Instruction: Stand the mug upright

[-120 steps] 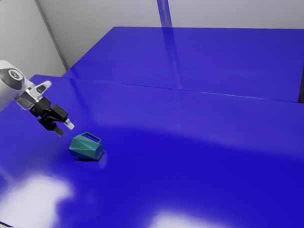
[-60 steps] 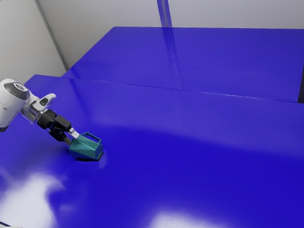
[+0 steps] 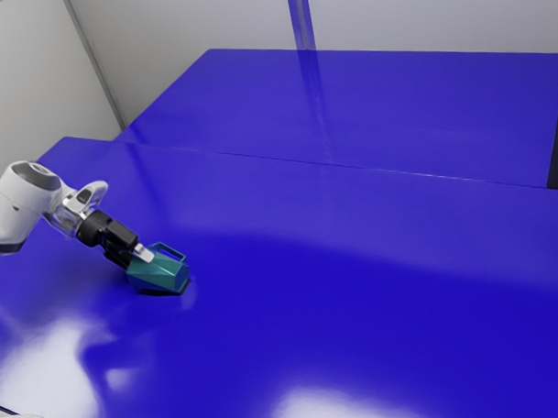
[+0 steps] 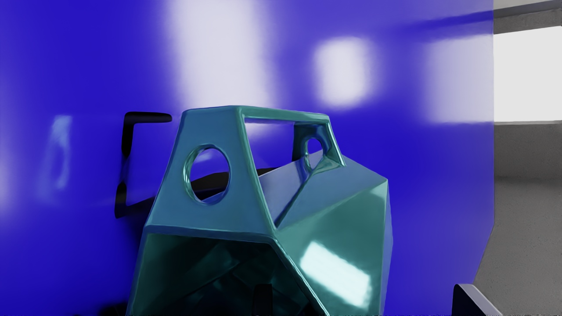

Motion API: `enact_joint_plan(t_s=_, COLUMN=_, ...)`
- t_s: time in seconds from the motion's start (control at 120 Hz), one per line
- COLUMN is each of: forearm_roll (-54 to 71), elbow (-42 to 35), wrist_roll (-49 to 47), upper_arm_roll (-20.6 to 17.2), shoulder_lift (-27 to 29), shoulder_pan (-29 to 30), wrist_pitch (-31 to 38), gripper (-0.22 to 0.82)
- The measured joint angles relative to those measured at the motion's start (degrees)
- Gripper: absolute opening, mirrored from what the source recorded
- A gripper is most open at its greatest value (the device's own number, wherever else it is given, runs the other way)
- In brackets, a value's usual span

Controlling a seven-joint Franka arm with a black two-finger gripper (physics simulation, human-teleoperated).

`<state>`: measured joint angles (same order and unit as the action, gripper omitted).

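**Tool reaches the toppled mug's mouth, fingers spread around one wall**

The teal faceted mug (image 3: pixel 159 274) lies on its side near the exterior view's left, with its handle (image 4: pixel 285 113) uppermost. Its open mouth (image 4: pixel 197 274) faces the tool (image 3: pixel 137 258), and its base points toward the exterior view's right. It is not upright.

Over the last second the tool has come down and forward from above the mug's mouth end to meet it, while the mug has kept its place and tilt. That brings a grip on the wall within reach, but the turning of the mug still lies ahead.

The tool is spread. In the wrist view one dark finger (image 4: pixel 263 300) lines up with the mouth, apparently at or inside it; the other finger (image 4: pixel 476 300) stands outside, apart from the side wall. That wall runs between them, not yet pinched.

Closing on it looks like the fitting next move, then lifting and tipping the mug onto its base. The slanted facets could let it slip or swivel.

The white arm (image 3: pixel 24 205) reaches in from the exterior view's left over the glossy blue table (image 3: pixel 349 294). Behind lies another blue surface (image 3: pixel 383 112), backed by a pale wall (image 3: pixel 176 13).
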<state>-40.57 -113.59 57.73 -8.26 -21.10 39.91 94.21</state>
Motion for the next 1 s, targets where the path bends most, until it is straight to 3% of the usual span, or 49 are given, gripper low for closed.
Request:
enact_joint_plan(t_s=0.542, forearm_roll=-1.3, elbow=0.1, wrist_roll=2.4, upper_arm_roll=-0.5, shoulder_lift=0.4, shoulder_pan=0.6, wrist_pitch=-4.9, gripper=-0.08)
enact_joint_plan(t_s=1.0, forearm_roll=-1.4, elbow=0.0, wrist_roll=3.8, upper_arm_roll=-1.3, shoulder_lift=3.8, shoulder_pan=0.1, wrist_pitch=-5.4, gripper=-0.17)
